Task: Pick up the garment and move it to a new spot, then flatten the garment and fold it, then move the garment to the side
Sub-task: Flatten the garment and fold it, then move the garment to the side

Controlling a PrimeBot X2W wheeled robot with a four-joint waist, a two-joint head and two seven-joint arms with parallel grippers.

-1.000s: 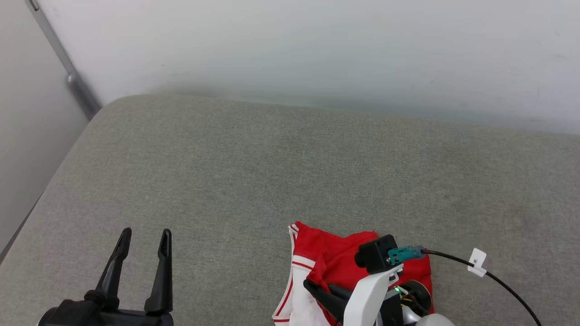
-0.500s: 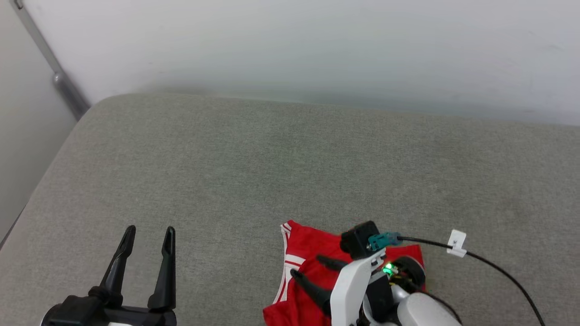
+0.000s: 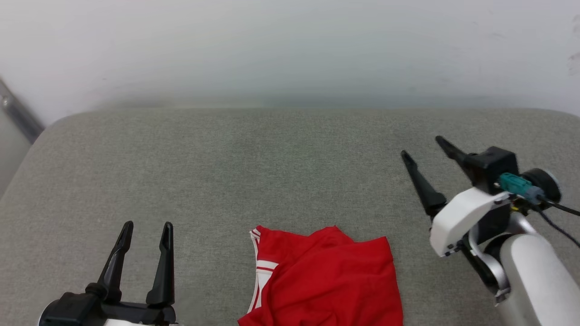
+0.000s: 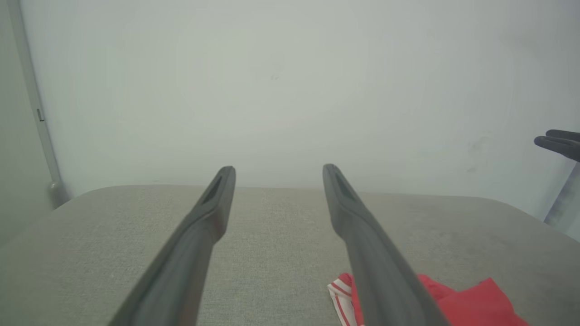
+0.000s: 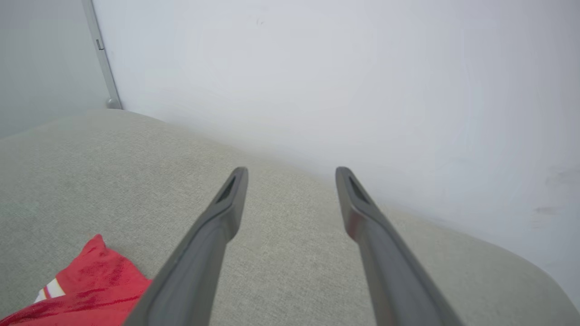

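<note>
- The right gripper [image 3: 421,146] has its two fingers spread wide with nothing between them. A second ago it was pinched shut, low on the red cloth.
- It now stands lifted clear of the garment [image 3: 326,276], fingers pointing up and left. The cloth lies down and to its left, apart from it.
- The left gripper [image 3: 148,224] is as it was: fingers apart, empty, with the garment off to its right and not touching.
- The garment rests between the two grippers in a rumpled red heap on the grey cushion [image 3: 272,172], striped white-and-red trim along the side nearer the left gripper. The white panel seen earlier is no longer showing.
- The head camera has turned since then, so the whole picture has shifted. The metal strip [image 3: 18,120] beyond the left gripper sits closer to the frame edge.
- The garment's near edge is cut off by the bottom of the head view.
- No lettering or number can be made out on it.
- The left wrist view catches the right gripper's fingertips [image 4: 557,142] at its right edge.
</note>
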